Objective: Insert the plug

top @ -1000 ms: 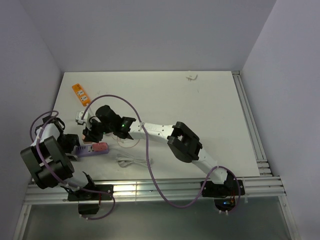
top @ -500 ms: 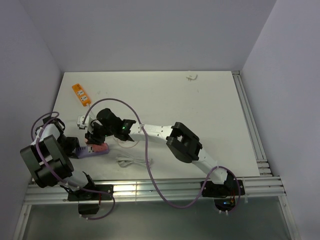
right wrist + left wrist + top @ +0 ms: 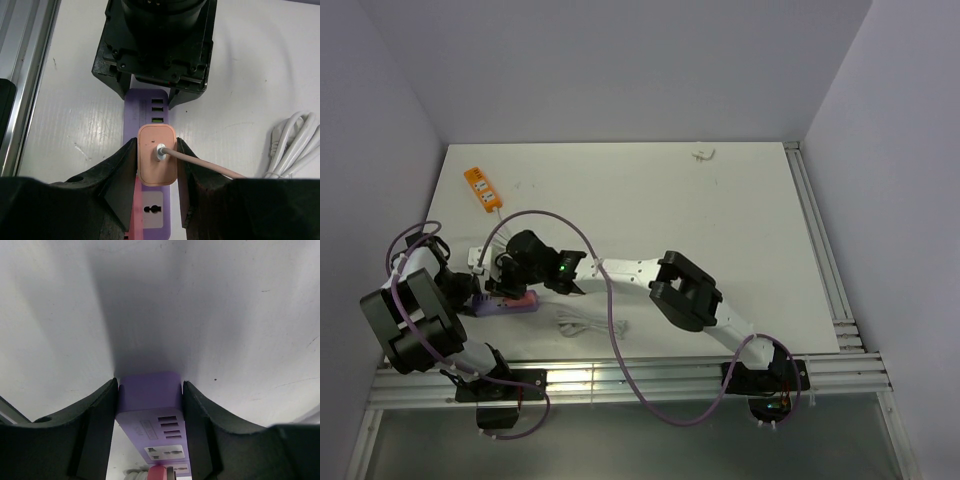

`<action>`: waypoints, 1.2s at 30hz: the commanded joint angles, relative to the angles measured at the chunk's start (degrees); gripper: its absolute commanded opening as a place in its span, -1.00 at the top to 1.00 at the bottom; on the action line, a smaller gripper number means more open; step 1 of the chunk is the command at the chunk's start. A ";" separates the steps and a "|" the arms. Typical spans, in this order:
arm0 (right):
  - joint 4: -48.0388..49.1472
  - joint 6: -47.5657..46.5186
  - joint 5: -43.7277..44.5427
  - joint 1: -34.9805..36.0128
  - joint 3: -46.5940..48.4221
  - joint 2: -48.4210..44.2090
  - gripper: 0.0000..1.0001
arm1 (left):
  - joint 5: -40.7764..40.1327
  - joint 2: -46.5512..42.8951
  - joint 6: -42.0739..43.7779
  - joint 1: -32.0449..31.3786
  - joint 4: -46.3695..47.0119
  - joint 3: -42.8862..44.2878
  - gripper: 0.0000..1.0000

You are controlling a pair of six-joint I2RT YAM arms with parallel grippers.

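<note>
Small flat salmon-pink plastic plug [image 3: 157, 161], pale cord trailing toward lower right, centred in the right wrist view, held above the long lilac plastic power strip [image 3: 142, 112]. Pinched by its sides in the right end effector [image 3: 156, 146]. Seemingly just before or at the seating step; prongs hidden, depth, if any, impossible to tell. Next, likely a straight downward press, then release. Left end effector [image 3: 150, 389] clamped across the strip's end, bracing it on the white tabletop [image 3: 250, 75].

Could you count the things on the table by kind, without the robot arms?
Power strips: 2 (lilac power strip, orange power strip)
Salmon-pink plug: 1
White cable bundle: 1
Small white object, far edge: 1
Pink block on the lilac strip: 1
Total: 6
</note>
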 commanded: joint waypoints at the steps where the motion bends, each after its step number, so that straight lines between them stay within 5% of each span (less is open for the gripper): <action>1: 2.00 0.29 1.13 1.18 3.23 0.07 1.00 | 0.85 1.36 0.58 -0.75 4.45 -2.19 0.99; 36: -0.28 0.73 2.44 2.24 6.14 4.55 1.00 | 3.40 -0.22 -1.09 -0.75 1.82 -2.01 0.99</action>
